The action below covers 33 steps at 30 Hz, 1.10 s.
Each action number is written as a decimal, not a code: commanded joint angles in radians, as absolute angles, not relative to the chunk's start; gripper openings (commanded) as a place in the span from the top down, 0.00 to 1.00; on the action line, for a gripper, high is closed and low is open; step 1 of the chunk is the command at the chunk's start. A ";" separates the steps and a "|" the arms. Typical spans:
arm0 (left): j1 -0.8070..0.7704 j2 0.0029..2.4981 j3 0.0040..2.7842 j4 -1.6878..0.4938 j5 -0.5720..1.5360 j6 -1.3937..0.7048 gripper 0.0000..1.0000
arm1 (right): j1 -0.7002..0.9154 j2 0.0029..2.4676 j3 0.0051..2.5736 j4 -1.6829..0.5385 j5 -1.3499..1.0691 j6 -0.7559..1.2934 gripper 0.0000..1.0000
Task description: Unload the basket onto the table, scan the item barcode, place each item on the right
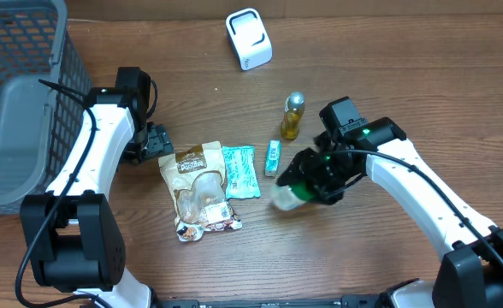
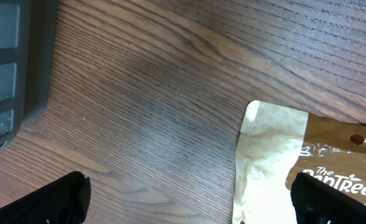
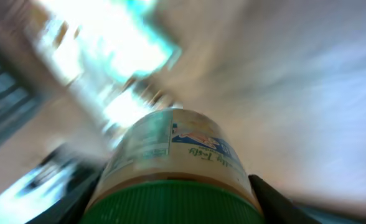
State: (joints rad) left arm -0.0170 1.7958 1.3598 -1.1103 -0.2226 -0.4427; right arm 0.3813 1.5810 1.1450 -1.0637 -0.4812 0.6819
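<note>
My right gripper (image 1: pixel 310 181) is shut on a jar (image 1: pixel 286 198) with a green lid and a pale label, held tilted just above the table right of centre. In the right wrist view the jar (image 3: pixel 170 155) fills the space between the dark fingers (image 3: pixel 267 196), with its green lid (image 3: pixel 177 202) nearest the camera and a blurred background. A white scanner (image 1: pixel 249 38) stands at the back of the table. My left gripper (image 1: pixel 153 141) hangs open low over the wood, beside the top corner of a brown snack pouch (image 1: pixel 198 188). The pouch (image 2: pixel 276 168) lies flat under the right fingertip (image 2: pixel 338 202).
A grey mesh basket (image 1: pixel 12 103) fills the left edge. A small bottle of yellow liquid (image 1: pixel 292 117) stands right of centre. Two teal packets (image 1: pixel 240 171) (image 1: pixel 273 157) lie next to the pouch.
</note>
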 commanded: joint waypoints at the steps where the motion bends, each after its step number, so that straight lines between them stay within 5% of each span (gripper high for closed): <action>1: -0.013 1.806 1.354 -1.110 -0.243 -0.450 0.01 | 0.379 1.551 1.179 -1.028 -0.024 0.563 0.69; 7: -0.013 1.806 1.354 -1.110 -0.243 -0.450 0.01 | 0.379 1.550 1.194 -0.911 0.262 0.446 0.87; 16: -0.013 1.806 1.354 -1.110 -0.243 -0.450 0.00 | 0.379 1.551 1.610 -1.050 0.294 0.262 0.97; 22: -0.013 1.806 1.354 -1.110 -0.243 -0.450 0.00 | 0.381 1.551 1.826 -1.018 0.214 0.200 0.97; 33: -0.013 1.806 1.354 -1.110 -0.243 -0.450 0.00 | 0.393 1.651 1.834 -0.802 0.118 0.201 0.96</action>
